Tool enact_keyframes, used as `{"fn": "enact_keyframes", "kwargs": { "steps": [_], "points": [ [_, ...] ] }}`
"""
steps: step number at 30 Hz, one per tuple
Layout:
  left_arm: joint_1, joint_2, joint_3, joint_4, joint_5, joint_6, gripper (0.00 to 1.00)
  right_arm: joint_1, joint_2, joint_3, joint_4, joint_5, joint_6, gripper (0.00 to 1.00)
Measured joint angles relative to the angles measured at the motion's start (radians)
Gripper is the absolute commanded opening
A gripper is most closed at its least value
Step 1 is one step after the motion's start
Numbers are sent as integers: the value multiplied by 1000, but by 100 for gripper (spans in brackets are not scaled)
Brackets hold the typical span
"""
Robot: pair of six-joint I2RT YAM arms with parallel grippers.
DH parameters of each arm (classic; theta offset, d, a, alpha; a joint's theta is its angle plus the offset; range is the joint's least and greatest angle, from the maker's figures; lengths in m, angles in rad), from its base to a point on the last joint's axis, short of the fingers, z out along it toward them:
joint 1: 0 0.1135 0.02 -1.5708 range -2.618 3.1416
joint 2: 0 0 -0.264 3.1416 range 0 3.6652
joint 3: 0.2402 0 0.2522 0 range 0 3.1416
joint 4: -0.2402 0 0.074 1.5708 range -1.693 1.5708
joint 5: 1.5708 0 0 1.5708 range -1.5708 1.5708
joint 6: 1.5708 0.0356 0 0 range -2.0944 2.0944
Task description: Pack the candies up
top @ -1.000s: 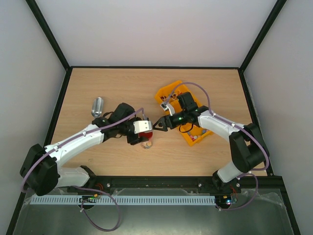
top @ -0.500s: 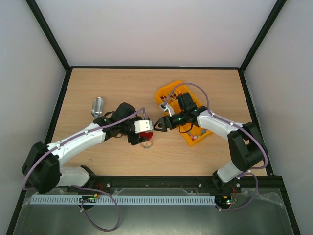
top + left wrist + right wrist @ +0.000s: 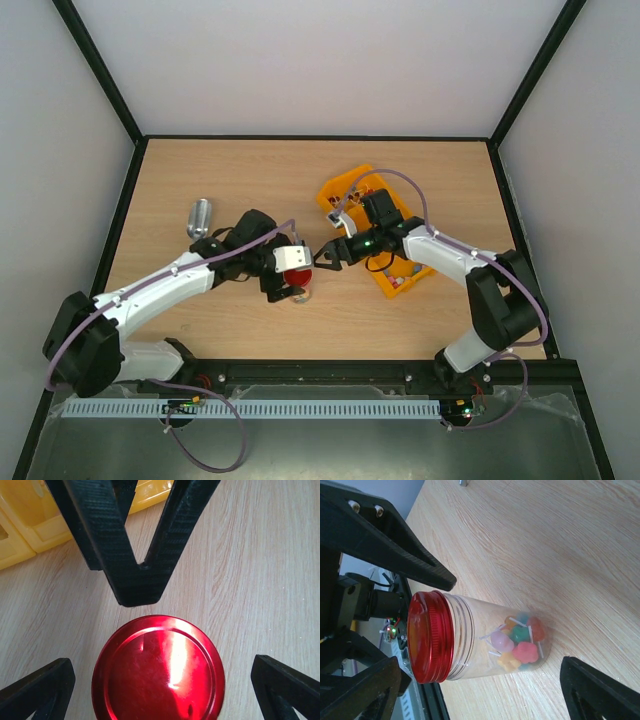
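Our left gripper [image 3: 161, 664] stands wide open around the red lid [image 3: 159, 680], its fingers clear of it on both sides. Our right gripper [image 3: 480, 667], also spread and holding nothing, faces the clear jar [image 3: 470, 625]. The candies [image 3: 517, 640] lie at the jar's bottom, on the table [image 3: 250, 180] just left of the yellow tray [image 3: 345, 190]

A yellow plastic compartment tray [image 3: 338, 187] is lying right of centre on the light wooden surface [image 3: 250, 170]; a small silver metal cylinder [image 3: 201, 216] is lying well apart, leftward.
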Motion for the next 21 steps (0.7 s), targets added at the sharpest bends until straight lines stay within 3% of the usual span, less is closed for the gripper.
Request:
{"fn": "enact_keyframes", "kwargs": {
  "steps": [6, 11, 15, 21],
  "points": [
    [12, -52, 10, -27, 9, -5, 100, -10, -55, -23, 26, 23, -24, 99],
    [71, -149, 11, -39, 41, -14, 98, -21, -154, -61, 73, 105, -63, 99],
    [119, -217, 21, -47, 82, -22, 64, -23, -269, -146, 161, 201, -80, 99],
    [124, -169, 64, -64, 175, -10, 56, -25, -326, -237, 217, 236, -103, 98]
  ]
}}
